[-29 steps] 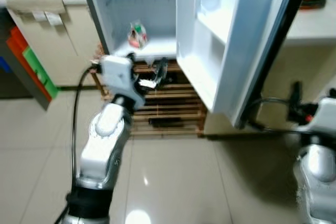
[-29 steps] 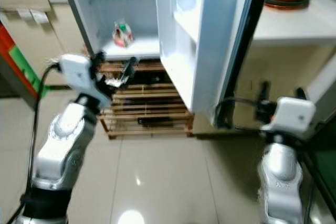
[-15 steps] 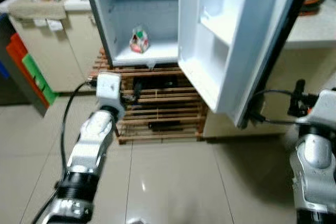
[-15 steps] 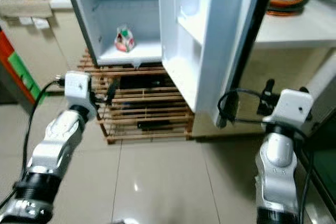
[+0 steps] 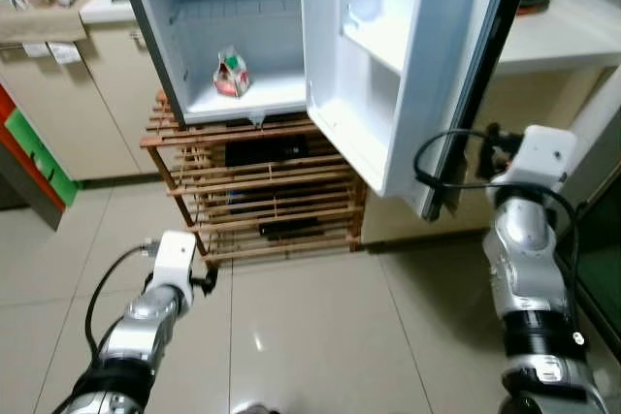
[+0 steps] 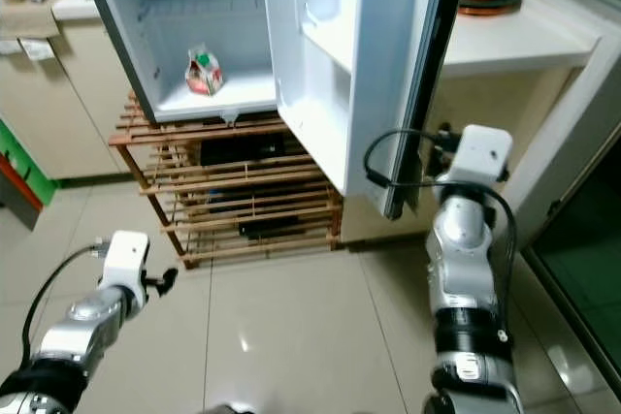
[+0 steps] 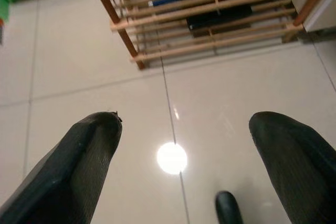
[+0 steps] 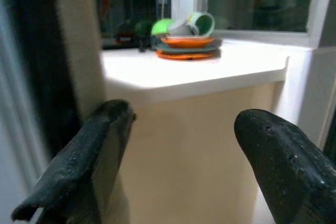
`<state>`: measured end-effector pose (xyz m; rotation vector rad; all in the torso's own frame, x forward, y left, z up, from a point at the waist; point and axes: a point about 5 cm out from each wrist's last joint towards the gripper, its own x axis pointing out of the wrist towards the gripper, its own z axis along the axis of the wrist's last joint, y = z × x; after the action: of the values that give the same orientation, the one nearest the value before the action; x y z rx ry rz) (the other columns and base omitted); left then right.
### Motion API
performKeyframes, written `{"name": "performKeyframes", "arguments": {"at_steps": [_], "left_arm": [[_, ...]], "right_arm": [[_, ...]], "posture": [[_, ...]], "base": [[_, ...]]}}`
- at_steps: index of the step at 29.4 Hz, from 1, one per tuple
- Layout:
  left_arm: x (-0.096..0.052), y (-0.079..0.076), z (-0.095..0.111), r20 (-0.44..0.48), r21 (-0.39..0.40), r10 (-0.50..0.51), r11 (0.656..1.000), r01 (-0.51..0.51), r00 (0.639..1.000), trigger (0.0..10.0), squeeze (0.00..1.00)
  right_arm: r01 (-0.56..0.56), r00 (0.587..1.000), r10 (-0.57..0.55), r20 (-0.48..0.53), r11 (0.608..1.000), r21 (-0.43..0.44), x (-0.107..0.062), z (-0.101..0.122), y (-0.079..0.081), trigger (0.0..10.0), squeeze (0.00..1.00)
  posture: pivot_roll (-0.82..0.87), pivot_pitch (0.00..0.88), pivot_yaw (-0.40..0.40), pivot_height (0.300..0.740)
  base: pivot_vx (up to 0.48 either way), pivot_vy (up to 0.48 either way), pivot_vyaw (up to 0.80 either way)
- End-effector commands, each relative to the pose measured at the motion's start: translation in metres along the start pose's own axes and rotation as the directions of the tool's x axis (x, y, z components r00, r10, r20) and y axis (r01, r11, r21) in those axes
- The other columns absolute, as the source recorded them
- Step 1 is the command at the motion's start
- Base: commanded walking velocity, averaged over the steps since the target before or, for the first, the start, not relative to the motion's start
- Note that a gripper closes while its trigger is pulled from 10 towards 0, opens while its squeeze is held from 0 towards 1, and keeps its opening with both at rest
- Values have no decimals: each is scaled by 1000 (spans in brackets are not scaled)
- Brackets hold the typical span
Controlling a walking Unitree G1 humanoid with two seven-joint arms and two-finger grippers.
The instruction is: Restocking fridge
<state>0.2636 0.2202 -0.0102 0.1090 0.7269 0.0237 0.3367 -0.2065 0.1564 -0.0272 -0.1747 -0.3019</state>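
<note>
White fridge door (image 5: 388, 65) stands wide open. Left pincer (image 7: 178, 166) hangs released over bare floor (image 5: 310, 336). Right pincer (image 8: 178, 156), released, sits beside the door's edge.

White fridge (image 5: 388, 65) interior showing; carton (image 5: 231, 75) showing red, green; wooden rack (image 5: 262, 191) showing tan slats; floor (image 5: 310, 336) showing beige tiles

One fridge (image 5: 194, 36); one carton (image 5: 231, 75) – one rack (image 5: 262, 191).
</note>
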Motion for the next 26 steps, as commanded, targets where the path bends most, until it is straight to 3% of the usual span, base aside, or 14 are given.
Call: {"name": "performKeyframes", "arguments": {"at_steps": [1,5,6,7,8,10,14,18,21,23,24,26], "left_arm": [[3,-9,11,43,1,-17,1000,17,999,10000,0],[3,-23,28,137,61,-73,996,65,988,10000,0],[3,-34,33,172,158,-119,983,92,978,10000,0],[3,-34,33,172,158,-119,983,92,978,10000,0],[4,-39,33,178,216,-137,972,97,974,10000,0],[6,-43,27,151,200,-145,973,113,978,10000,0],[7,-55,18,100,222,-188,961,162,977,10000,0],[10,-71,5,21,212,-208,957,199,978,10000,0],[10,-81,2,-6,194,-219,957,216,976,10000,0],[10,-88,1,-10,190,-229,955,227,973,10000,0],[9,-91,0,-10,189,-236,954,234,972,10000,0],[9,-96,1,-5,188,-248,951,245,969,10000,0]], "right_arm": [[-99,995,98,25,994,49,5,7,22,10000,0],[-146,986,137,91,984,98,7,19,36,10000,0],[-206,973,187,134,969,139,6,32,53,10000,0],[-206,973,187,134,969,139,6,32,53,10000,0],[-249,962,224,156,955,164,4,39,65,10000,0],[-343,934,307,183,912,223,-1,53,90,10000,0],[-549,832,485,270,787,282,-16,85,136,10000,0],[-768,641,677,362,569,295,-44,113,170,10000,0],[-839,542,717,437,431,333,-53,130,171,10000,0],[-848,524,717,459,393,355,-53,135,165,10000,0],[-847,526,717,457,391,361,-51,136,163,10000,0],[-824,562,702,439,426,373,-42,133,156,10000,0]], "posture": [[-54,0,45,740],[-59,0,34,740],[-74,0,26,740],[-74,0,26,740],[-74,0,26,740],[-104,0,28,740],[-129,0,42,740],[-149,0,44,740],[-151,0,39,740],[-145,0,34,740],[-143,0,31,740],[-131,0,14,740]], "base": [[0,0,0],[0,0,0],[0,0,0],[0,0,0],[0,0,0],[0,0,0],[0,0,0],[0,0,0],[0,0,0],[0,0,0],[0,0,0],[0,0,0]]}}
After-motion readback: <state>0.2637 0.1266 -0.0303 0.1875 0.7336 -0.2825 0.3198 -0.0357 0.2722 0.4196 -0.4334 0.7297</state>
